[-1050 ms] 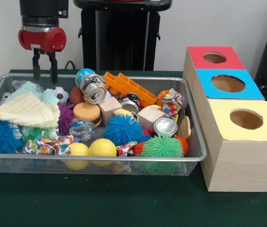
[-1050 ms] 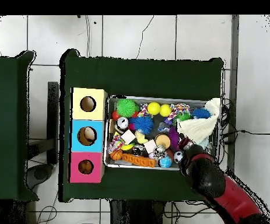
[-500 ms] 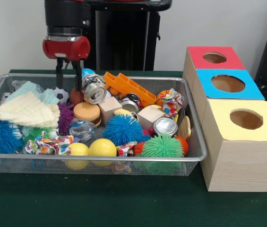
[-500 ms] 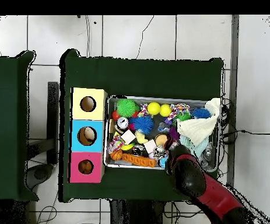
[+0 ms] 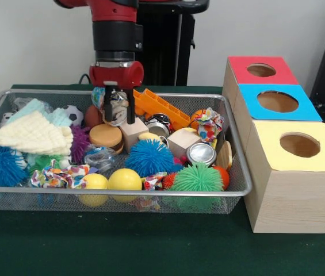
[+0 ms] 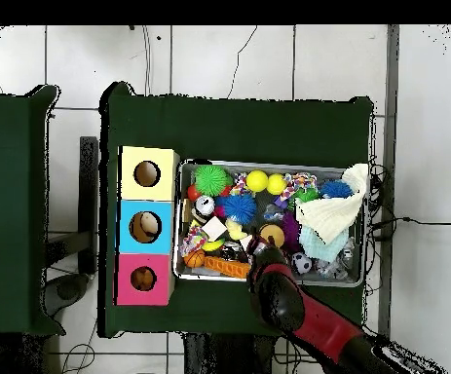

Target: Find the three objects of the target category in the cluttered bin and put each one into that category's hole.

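A wire mesh bin holds mixed clutter. My gripper hangs open at the bin's back, its fingers straddling a crushed silver can that rests beside a wooden cube. A second silver can stands near the bin's right end, and a dark can lies beside the orange toy piece. Right of the bin stand boxes with round holes: red, blue, yellow. In the overhead view the arm covers the gripper and the bin's near edge.
Also in the bin are a cream knitted cloth, blue spiky balls, a green spiky ball, two yellow balls, a small football and a wooden disc. Green cloth covers the table.
The arm has swept from the bin's left back corner towards its middle and come lower. Its open fingers now sit either side of the crushed can. The bin's contents have not moved.
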Available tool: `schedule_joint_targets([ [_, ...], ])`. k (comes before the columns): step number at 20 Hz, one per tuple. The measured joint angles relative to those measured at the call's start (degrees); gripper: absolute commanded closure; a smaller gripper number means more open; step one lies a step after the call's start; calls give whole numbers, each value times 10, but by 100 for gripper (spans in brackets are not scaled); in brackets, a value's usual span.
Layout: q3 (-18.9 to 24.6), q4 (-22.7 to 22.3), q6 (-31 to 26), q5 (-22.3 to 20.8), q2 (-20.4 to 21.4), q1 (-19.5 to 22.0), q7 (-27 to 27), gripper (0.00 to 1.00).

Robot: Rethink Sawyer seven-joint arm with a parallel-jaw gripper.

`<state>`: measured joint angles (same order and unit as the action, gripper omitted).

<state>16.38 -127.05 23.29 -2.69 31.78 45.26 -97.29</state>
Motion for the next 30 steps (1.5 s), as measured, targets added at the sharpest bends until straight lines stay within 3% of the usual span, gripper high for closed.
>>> schedule_joint_targets([
  [9, 2, 8, -19, -11, -13, -11, 0, 0],
  [21, 23, 25, -120, -26, -20, -14, 0, 0],
  [30, 23, 25, -132, -22, -22, -45, 0, 0],
])
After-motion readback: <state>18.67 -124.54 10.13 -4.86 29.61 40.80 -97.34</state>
